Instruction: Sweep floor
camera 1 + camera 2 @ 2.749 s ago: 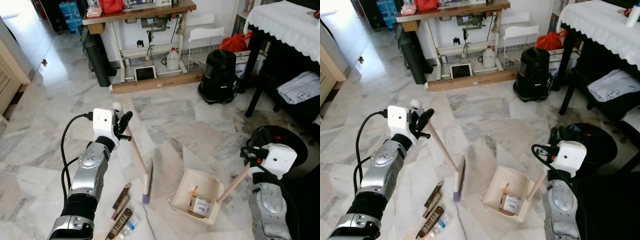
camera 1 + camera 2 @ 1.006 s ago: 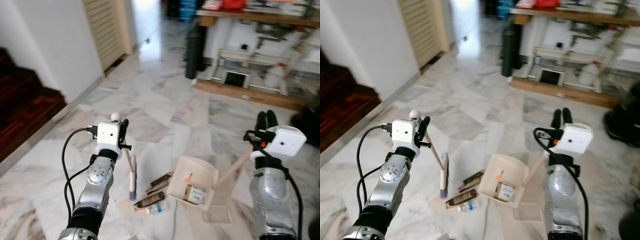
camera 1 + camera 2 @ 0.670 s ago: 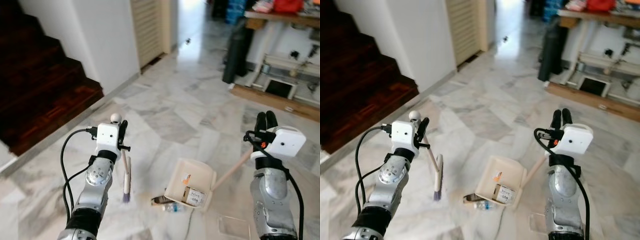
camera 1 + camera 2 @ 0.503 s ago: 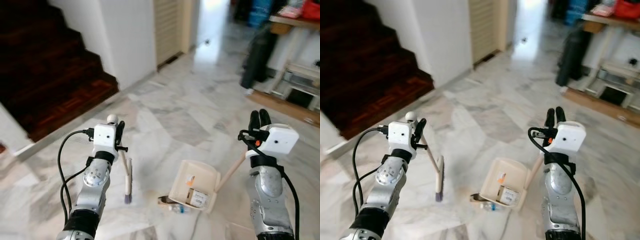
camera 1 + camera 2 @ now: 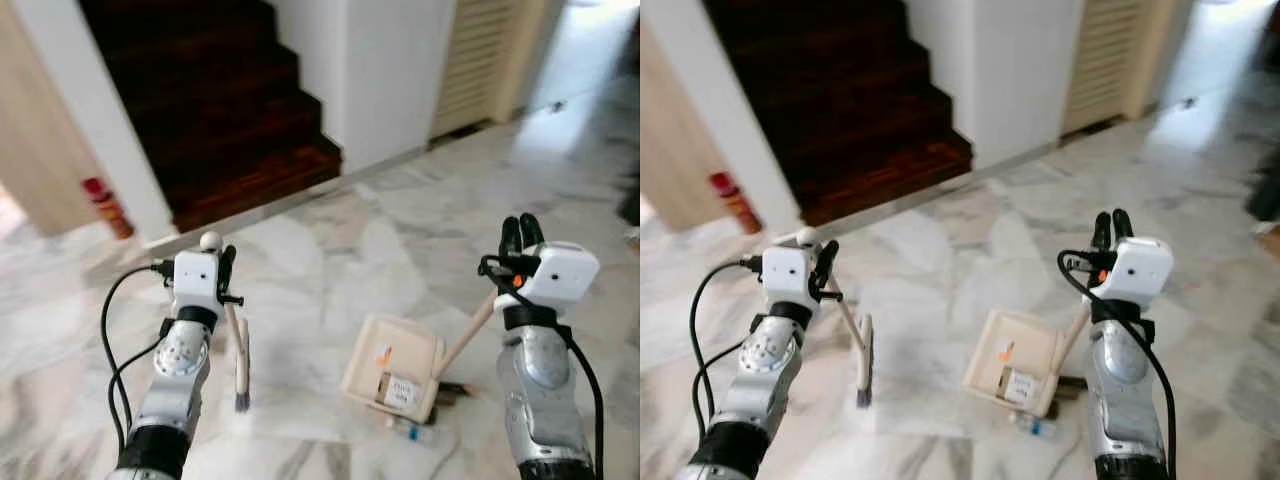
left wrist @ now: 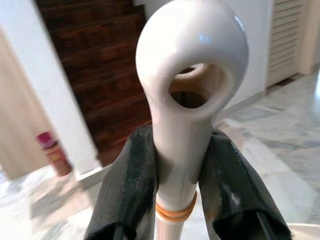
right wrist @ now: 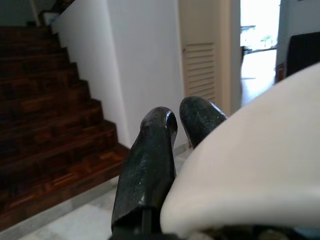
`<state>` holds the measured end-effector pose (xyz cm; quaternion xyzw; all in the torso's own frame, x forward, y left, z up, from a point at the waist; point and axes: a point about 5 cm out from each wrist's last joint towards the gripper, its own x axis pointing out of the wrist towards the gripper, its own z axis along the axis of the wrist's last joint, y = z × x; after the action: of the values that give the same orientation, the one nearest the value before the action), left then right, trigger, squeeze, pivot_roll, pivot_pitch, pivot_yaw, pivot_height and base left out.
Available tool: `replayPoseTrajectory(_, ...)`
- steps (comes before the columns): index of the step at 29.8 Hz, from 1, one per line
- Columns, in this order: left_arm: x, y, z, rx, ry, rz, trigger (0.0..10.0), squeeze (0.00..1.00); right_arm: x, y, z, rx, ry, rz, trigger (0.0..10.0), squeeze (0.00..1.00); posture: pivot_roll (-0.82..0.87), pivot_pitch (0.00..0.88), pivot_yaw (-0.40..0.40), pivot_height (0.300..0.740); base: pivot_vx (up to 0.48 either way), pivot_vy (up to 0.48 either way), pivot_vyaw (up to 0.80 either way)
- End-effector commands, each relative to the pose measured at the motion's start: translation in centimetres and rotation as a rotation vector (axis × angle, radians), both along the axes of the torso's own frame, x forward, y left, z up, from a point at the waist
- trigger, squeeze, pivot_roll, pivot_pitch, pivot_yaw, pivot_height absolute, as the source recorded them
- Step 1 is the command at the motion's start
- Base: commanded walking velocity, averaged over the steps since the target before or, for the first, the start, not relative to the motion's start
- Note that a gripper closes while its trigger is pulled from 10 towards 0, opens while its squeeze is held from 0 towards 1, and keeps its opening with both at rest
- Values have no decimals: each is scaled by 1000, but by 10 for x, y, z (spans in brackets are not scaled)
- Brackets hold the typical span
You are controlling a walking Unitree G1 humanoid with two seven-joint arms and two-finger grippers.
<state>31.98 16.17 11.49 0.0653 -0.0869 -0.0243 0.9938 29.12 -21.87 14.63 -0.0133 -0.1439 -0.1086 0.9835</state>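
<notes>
My left gripper (image 5: pixel 224 272) is shut on the top of a pale broom handle (image 6: pixel 192 75), one black finger (image 6: pixel 127 185) on each side of it. The broom head (image 5: pixel 241 372) hangs down by the marble floor. My right gripper (image 5: pixel 518 236) points upward with its fingers (image 7: pixel 150 160) pressed together, shut on the wooden dustpan handle (image 5: pixel 466 337). The cream dustpan (image 5: pixel 372 345) hangs low between the arms with a small box and scraps inside. A small plastic bottle (image 5: pixel 412 431) and a dark wrapper (image 5: pixel 456 388) lie on the floor at its right edge.
Dark wooden stairs (image 5: pixel 230 110) rise straight ahead beside a white wall (image 5: pixel 385 70). A louvred door (image 5: pixel 485 60) stands at the back right. A red object (image 5: pixel 105 205) sits by a wooden panel (image 5: pixel 30 150) on the left. Marble floor (image 5: pixel 330 250) spreads ahead.
The whole view has swung left, from the workbench to the stairs. Broom and dustpan stay held. The floor litter now lies right of the dustpan instead of left.
</notes>
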Motion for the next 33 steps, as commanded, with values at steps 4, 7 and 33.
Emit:
replayPoseTrajectory(4, 1, 4, 14, 3, -56, 15, 10000, 0, 3, 7, 14, -4, -55, 29, 10000, 0, -112, 0, 24, 740, 0, 0, 800)
replayPoseTrajectory(7, 1, 5, 14, 2, -51, 22, 10000, 0, 3, 8, 13, -2, -49, 33, 10000, 0, -109, 0, 23, 740, 0, 0, 800)
replayPoseTrajectory(33, 0, 5, 13, -14, -28, 41, 10000, 0, 6, 8, 12, 47, -18, 71, 10000, 0, -110, 0, 16, 740, 0, 359, 92)
